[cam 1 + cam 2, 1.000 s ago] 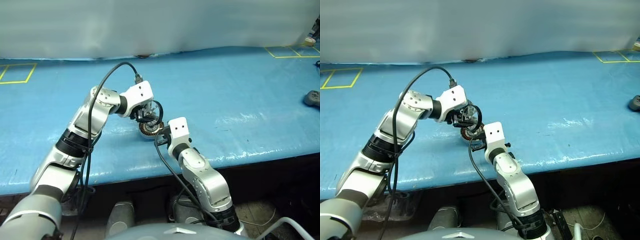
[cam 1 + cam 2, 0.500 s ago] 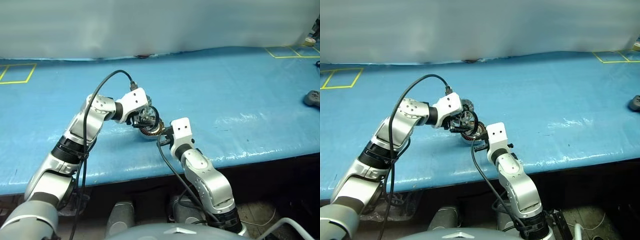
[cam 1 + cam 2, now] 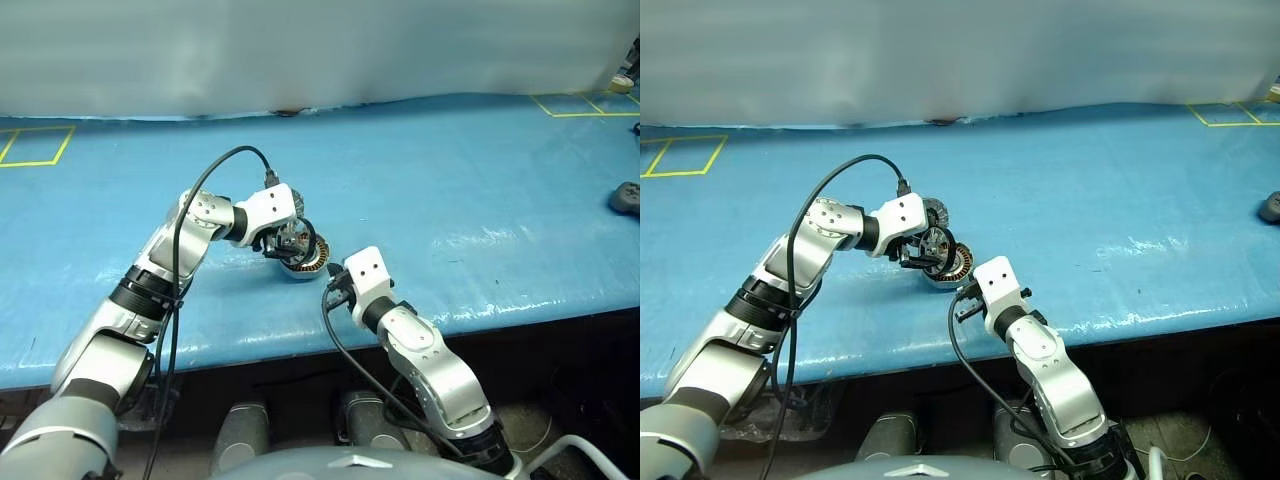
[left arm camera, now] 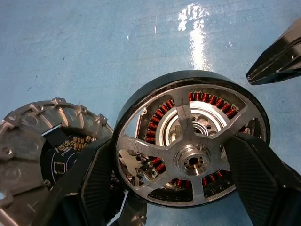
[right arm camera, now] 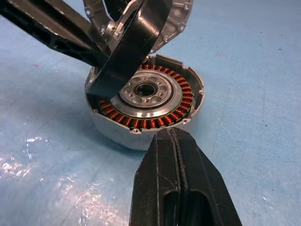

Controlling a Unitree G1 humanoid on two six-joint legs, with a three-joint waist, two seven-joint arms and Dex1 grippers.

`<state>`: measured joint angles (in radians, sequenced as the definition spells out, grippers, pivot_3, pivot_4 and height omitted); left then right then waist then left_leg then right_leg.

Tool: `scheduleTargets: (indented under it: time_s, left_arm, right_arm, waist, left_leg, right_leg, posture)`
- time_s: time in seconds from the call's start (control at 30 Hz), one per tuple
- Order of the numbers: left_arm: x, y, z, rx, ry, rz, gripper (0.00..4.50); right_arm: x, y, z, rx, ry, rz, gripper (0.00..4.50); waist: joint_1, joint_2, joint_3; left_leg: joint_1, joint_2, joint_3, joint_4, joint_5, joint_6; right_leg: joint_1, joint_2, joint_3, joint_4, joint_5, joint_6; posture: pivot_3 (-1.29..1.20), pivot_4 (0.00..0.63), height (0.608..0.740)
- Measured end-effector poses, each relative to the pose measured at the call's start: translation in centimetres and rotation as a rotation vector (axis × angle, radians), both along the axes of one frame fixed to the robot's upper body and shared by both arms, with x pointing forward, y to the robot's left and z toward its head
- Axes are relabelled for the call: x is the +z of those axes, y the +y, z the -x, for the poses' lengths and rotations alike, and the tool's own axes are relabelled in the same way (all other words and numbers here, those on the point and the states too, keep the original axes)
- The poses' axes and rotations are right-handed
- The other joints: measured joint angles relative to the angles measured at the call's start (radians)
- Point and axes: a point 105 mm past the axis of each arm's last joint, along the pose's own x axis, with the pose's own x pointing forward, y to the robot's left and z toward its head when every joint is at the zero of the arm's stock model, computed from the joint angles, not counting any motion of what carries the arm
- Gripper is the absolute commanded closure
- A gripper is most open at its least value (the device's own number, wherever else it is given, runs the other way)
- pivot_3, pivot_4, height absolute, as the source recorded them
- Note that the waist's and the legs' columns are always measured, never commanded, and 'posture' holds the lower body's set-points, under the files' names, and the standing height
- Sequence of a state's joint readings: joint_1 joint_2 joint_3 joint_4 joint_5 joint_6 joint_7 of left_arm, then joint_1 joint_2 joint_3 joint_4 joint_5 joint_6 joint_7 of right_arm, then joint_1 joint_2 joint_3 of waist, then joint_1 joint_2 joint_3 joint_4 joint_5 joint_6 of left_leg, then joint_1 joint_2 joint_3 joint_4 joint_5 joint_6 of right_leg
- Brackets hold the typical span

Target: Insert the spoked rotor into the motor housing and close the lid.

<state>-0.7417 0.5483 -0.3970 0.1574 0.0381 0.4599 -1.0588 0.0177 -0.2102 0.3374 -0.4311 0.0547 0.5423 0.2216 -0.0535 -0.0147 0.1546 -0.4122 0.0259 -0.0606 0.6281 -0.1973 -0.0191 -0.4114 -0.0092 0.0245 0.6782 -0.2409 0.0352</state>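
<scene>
My left gripper (image 3: 291,241) is shut on the spoked rotor (image 4: 188,157), a silver spoked wheel with a dark outer rim, its fingers (image 4: 101,181) pressing on opposite sides of the rim. The rotor (image 5: 129,47) hangs tilted just over the motor housing (image 5: 146,101), whose copper windings ring a silver centre, with its low edge at the housing's rim. The lid (image 4: 35,141) stands open behind the housing, ribbed face and dark centre showing. My right gripper (image 5: 171,136) is shut and empty, a short way in front of the housing (image 3: 305,266).
A blue sheet (image 3: 450,180) covers the table, whose front edge runs close behind my right gripper. Yellow tape squares (image 3: 35,145) mark the far corners. A small dark object (image 3: 625,195) lies at the far right. A black cable (image 3: 215,165) arcs over my left arm.
My left gripper has brought the rotor down and tilted it onto the housing. My right gripper has drawn back from the housing toward the table's front edge.
</scene>
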Motion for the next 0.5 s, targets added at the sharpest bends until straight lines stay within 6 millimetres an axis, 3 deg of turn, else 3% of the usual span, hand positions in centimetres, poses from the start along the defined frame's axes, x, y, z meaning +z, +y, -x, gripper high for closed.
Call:
scheduleTargets:
  time_s: [0.27,0.5]
  left_arm:
    - [0.0,-0.3,0.1,-0.022,0.001,-0.002,1.09]
    - [0.0,-0.3,0.3,-0.032,0.011,-0.004,1.09]
  right_arm:
    - [-1.2,-2.1,0.7,0.097,-0.116,-0.001,4.5]
    - [-0.8,-4.6,-0.6,0.094,-0.176,-0.088,4.5]
  waist:
    - [0.002,0.0,0.0]
    - [0.005,0.0,0.0]
  left_leg:
    - [0.0,0.0,0.001,0.0,0.0,0.0]
    - [0.001,0.0,0.001,0.0,0.0,0.0]
  right_leg:
    - [0.001,0.0,0.0,0.0,0.0,0.0]
    - [0.001,0.0,0.001,0.0,0.0,0.0]
  posture:
    - [0.0,0.15,0.74]
    - [0.0,0.15,0.74]
